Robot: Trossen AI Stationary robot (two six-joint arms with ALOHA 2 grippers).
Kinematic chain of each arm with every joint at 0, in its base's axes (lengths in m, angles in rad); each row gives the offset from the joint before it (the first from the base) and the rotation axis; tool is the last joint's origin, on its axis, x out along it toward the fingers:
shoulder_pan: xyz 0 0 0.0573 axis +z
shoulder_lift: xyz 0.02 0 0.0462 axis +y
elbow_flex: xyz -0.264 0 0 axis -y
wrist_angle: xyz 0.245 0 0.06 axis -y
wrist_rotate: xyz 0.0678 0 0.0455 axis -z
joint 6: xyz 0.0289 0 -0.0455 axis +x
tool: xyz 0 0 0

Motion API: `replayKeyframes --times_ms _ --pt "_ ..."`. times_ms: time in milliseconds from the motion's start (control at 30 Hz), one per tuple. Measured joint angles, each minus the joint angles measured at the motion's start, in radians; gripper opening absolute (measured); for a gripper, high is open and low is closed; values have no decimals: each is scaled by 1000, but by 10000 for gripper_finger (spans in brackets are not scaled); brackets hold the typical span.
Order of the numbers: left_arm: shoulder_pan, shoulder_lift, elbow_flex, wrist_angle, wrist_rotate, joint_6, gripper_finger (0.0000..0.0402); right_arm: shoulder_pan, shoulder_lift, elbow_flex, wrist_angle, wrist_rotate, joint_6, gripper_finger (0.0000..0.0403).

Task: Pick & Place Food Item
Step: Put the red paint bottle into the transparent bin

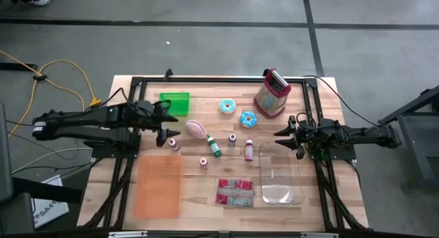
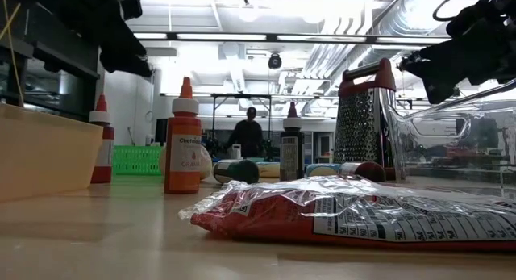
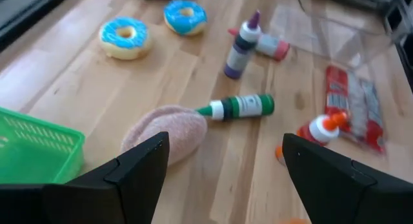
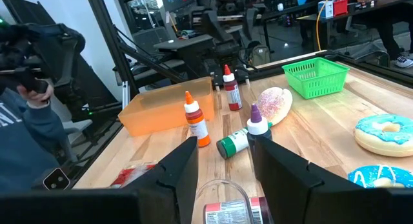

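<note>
Two arms are mine, and both claws are up over the table (image 1: 206,197) with nothing in them. My left claw (image 1: 163,120) is left of the middle in the high view, with its fingers spread apart. My right claw (image 1: 287,134) is right of the middle, fingers apart too.

I think I am at the very start: no food is picked up yet. The food nearest my left claw is the pink sugary bun (image 1: 195,128), lying just right of it, below the green basket (image 1: 175,103). It looks soft, round and puffy, with sprinkles on top. Next I must bring the left claw down over the bun and squeeze gently so it does not squash.

Two blue donuts (image 1: 238,112) sit near the top middle. A small green bottle (image 1: 215,146) lies right beside the bun, so I must not bump it.
</note>
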Motion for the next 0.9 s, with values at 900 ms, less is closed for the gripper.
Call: replayKeyframes --times_ms 900 --pt "-90 157 162 -266 -58 -7 293 0 0 0 0 0 0 142"
